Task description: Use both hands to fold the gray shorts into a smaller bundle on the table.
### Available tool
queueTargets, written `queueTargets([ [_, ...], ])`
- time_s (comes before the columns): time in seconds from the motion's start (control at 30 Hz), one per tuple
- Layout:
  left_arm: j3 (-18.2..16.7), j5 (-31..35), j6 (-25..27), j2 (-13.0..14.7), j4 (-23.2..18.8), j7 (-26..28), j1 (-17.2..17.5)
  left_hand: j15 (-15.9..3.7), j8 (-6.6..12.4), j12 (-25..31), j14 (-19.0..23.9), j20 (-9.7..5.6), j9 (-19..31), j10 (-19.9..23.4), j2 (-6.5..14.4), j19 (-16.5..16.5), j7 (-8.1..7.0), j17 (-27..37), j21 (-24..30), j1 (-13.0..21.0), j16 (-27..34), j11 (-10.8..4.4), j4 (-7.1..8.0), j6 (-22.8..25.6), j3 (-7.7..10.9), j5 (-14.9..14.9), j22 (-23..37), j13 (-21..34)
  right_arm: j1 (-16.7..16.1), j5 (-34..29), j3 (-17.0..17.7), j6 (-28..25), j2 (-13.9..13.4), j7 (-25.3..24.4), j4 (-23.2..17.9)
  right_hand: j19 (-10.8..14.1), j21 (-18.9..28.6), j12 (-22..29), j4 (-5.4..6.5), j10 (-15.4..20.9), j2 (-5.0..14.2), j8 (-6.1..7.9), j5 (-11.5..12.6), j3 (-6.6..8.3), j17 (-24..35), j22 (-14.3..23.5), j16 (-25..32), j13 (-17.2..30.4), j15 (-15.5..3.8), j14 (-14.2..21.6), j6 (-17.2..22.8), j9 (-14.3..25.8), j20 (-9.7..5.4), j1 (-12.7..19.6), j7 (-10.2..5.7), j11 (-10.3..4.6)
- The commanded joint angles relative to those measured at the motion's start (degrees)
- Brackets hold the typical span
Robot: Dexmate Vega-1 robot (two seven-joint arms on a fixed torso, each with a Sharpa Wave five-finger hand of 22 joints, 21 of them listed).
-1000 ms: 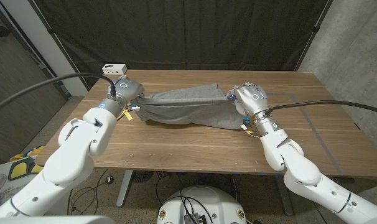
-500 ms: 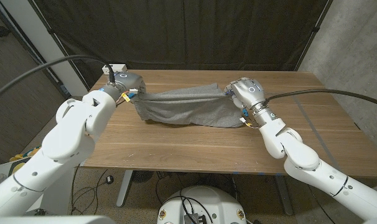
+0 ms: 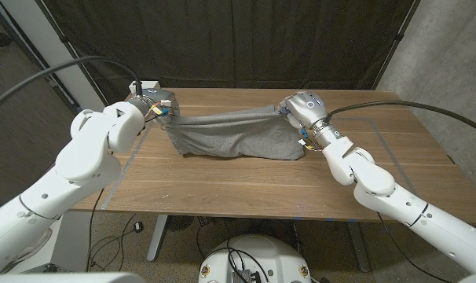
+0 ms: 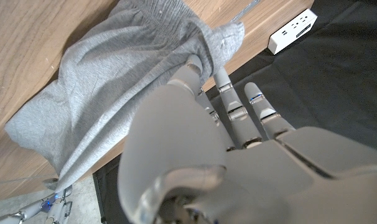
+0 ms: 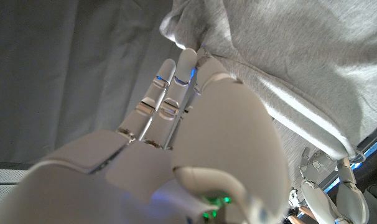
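Note:
The gray shorts (image 3: 234, 135) hang stretched between my two hands above the far half of the wooden table (image 3: 246, 185), their lower edge sagging onto the wood. My left hand (image 3: 158, 104) pinches one end of the top edge; the cloth (image 4: 126, 81) bunches at its fingertips (image 4: 195, 65) in the left wrist view. My right hand (image 3: 301, 106) pinches the other end, where the fabric (image 5: 282, 56) drapes over its fingers (image 5: 182, 68) in the right wrist view. Both hands are lifted off the table.
A white power strip (image 3: 148, 85) lies at the table's far left edge, also seen as a white block (image 4: 292, 29) in the left wrist view. A black curtain (image 3: 238, 39) hangs behind the table. Bare wood lies in front of the shorts.
Both hands have moved toward the table's far edge, carrying the shorts' top edge with them. The cloth is pulled tauter and less of it lies on the wood.

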Motion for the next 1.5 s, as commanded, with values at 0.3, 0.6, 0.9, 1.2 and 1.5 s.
queueTargets([
  [0.3, 7.65, 1.18, 4.62, 4.14, 3.82, 6.84, -6.73, -10.21, 0.02, -0.33, -0.11, 0.2, -0.05, 0.47, 0.15, -0.18, 0.7, 0.22, 0.91, 0.54, -0.42, -0.23, 0.25, -0.37, 0.24, -0.07, 0.28, 14.4, 8.84, 1.25, -3.68, 2.31, 3.25, -0.91, 8.56, -0.46, 0.99, -0.01, -0.01, 0.2, 0.49, 0.49, 0.52, 0.02, 0.44, -0.09, -0.72, 0.39, -5.34, 0.94, 0.13, 0.14, -3.27, 0.07, -0.17, -0.06],
  [0.6, 13.24, 4.53, 4.02, 3.02, 6.36, 6.61, -12.33, -10.23, -0.04, -0.68, -0.13, 0.33, -0.28, 0.48, 0.14, -0.07, 0.55, 0.06, 1.31, 0.45, -0.84, -0.23, 0.31, -0.52, 0.19, -0.05, 0.25, 14.06, 12.43, 1.77, -5.62, 3.03, 4.66, -2.05, 12.77, -0.61, 1.49, -0.13, -0.04, 0.22, 0.47, 0.54, 0.52, -0.04, 0.67, -0.25, -1.16, 0.51, -5.34, 1.11, 0.13, 0.11, -3.28, 0.09, -0.2, -0.04],
  [0.9, 17.25, 8.96, 3.6, 1.21, 9.53, 4.01, -16.84, -10.23, -0.01, -0.9, -0.11, 0.24, -0.47, 0.57, 0.09, -0.13, 0.32, -0.08, 1.61, 0.35, -1.2, -0.24, 0.33, -0.47, 0.13, -0.03, 0.22, 13.87, 17.13, 1.68, -8.46, 4.37, 6.61, -2.52, 17.77, -0.77, 1.88, -0.21, -0.04, 0.33, 0.48, 0.57, 0.53, -0.08, 0.8, -0.37, -1.52, 0.55, -5.35, 1.25, 0.12, 0.08, -3.31, 0.09, -0.31, -0.11],
  [1.2, 19.52, 12.93, 2.54, -0.72, 13.19, 3.31, -18.96, -10.23, -0.04, -0.98, 0.03, 0.31, -0.63, 0.71, 0.07, -0.18, 0.26, -0.15, 1.87, 0.26, -1.43, -0.24, 0.34, -0.53, 0.07, 0.02, 0.18, 13.83, 21.77, 1.9, -11.55, 5.59, 8.87, -2.28, 23.2, -0.89, 2.32, -0.43, -0.05, 0.38, 0.46, 0.61, 0.53, -0.13, 1.0, -0.51, -1.89, 0.44, -5.35, 1.41, 0.12, 0.06, -3.37, 0.1, -0.28, -0.2],
  [1.5, 21.36, 17.47, 1.25, -2.53, 16.88, 3.28, -20.57, -10.23, 0.0, -1.16, 0.34, 0.28, -0.83, 0.85, 0.01, -0.18, 0.2, -0.16, 2.19, 0.21, -1.58, -0.25, 0.3, -0.41, 0.01, 0.12, 0.12, 13.67, 25.21, 2.0, -13.86, 5.36, 10.55, -2.82, 27.59, -1.09, 2.69, -0.51, -0.06, 0.42, 0.46, 0.62, 0.52, -0.18, 1.11, -0.62, -2.3, 0.53, -5.36, 1.43, 0.07, 0.04, -3.42, 0.11, -0.3, -0.15],
])
